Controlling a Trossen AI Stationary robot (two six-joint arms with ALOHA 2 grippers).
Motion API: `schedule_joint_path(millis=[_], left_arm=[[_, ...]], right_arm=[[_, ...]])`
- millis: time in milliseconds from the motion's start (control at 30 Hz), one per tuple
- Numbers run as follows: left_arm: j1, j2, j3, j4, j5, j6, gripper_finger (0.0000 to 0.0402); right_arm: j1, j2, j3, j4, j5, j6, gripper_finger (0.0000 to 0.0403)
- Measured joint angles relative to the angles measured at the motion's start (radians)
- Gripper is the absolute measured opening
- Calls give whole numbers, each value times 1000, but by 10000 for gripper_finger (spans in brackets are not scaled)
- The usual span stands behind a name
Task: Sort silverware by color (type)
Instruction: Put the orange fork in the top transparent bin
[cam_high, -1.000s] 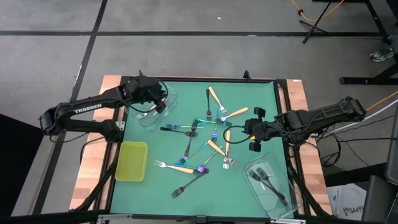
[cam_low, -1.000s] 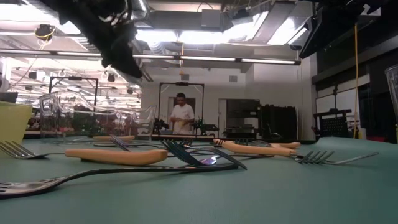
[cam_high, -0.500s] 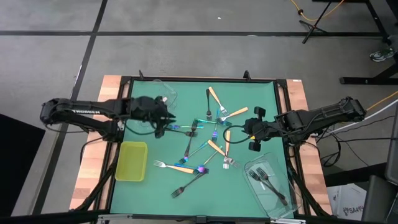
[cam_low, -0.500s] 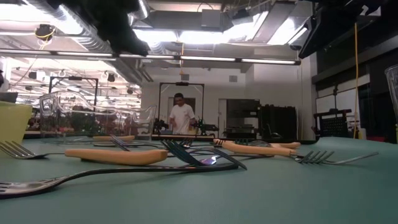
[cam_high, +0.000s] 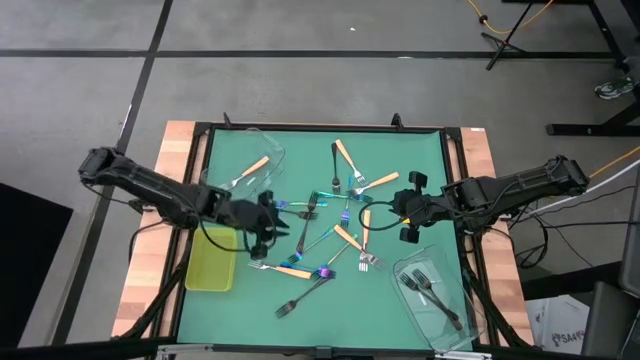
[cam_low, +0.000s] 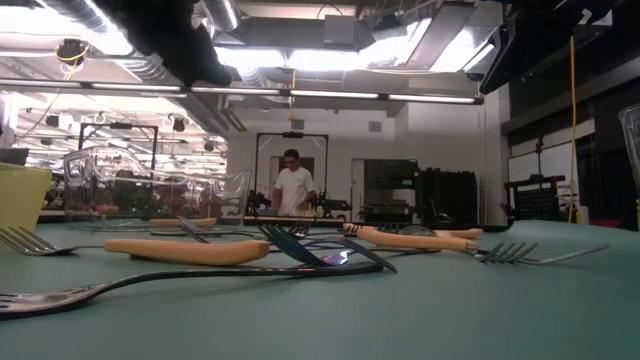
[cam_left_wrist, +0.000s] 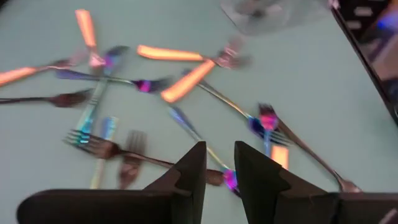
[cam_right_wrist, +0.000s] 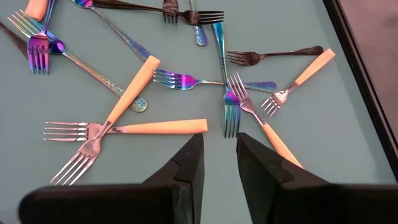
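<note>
Two clear tubs: the upper-left tub (cam_high: 272, 152) holds one orange-handled fork (cam_high: 250, 170), the lower-right tub (cam_high: 455, 300) two dark forks (cam_high: 420, 285). One yellow-green tray (cam_high: 212, 262). Loose on the desk (cam_high: 400, 150): five orange-handled forks (cam_high: 347, 238), about three dark ones (cam_high: 300, 300), roughly five iridescent forks (cam_high: 305, 238).

grey floor (cam_high: 300, 90), bright ceiling lights (cam_low: 330, 55)

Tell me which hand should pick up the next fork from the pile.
Left, probably. The left hand hangs over the near-left side of the fork pile, fingers slightly apart and empty. The right hand waits at the pile's right edge, also empty, so it is a close second.
</note>
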Motion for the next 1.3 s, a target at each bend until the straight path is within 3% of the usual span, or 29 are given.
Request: schedule_joint_path(millis=[267, 433, 733, 1300], left_arm=[[-107, 169, 0, 13, 4, -33, 77], [-148, 239, 0, -2, 59, -102, 77], [-204, 323, 0, -25, 57, -178, 77], [-230, 434, 4, -26, 40, -181, 77]], right_arm=[[0, 0, 0, 0, 0, 0, 85], [0, 0, 0, 0, 0, 0, 85], [0, 0, 0, 0, 0, 0, 85], [0, 0, 0, 0, 1, 0, 85]])
